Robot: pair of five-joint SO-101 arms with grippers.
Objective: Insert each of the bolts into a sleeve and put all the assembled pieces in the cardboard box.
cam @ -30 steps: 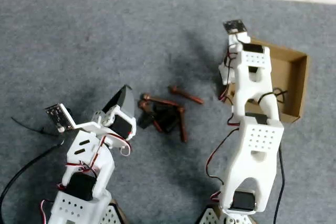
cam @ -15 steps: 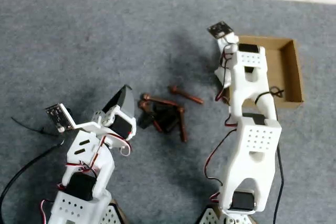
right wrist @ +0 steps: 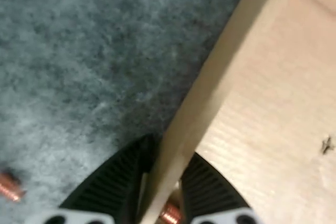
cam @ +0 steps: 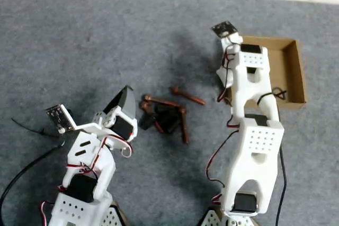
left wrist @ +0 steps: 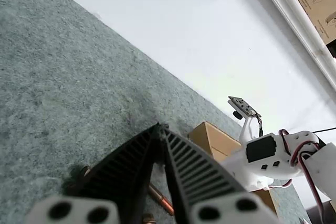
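The bolts [cam: 188, 97] and black sleeves [cam: 168, 121] lie in a loose heap on the grey mat [cam: 79, 41] near the middle of the table, with one bolt a little apart on the heap's far right. The cardboard box [cam: 292, 72] sits well to the right of them, toward the far side. The right gripper [right wrist: 168, 153] is closed on the box's left wall [right wrist: 210, 103], one finger outside and one inside. A copper-coloured piece [right wrist: 170, 216] shows between the fingers beside the wall, but what it is cannot be told. The left gripper [left wrist: 160, 128] is just left of the heap, its tips pressed together with nothing between them.
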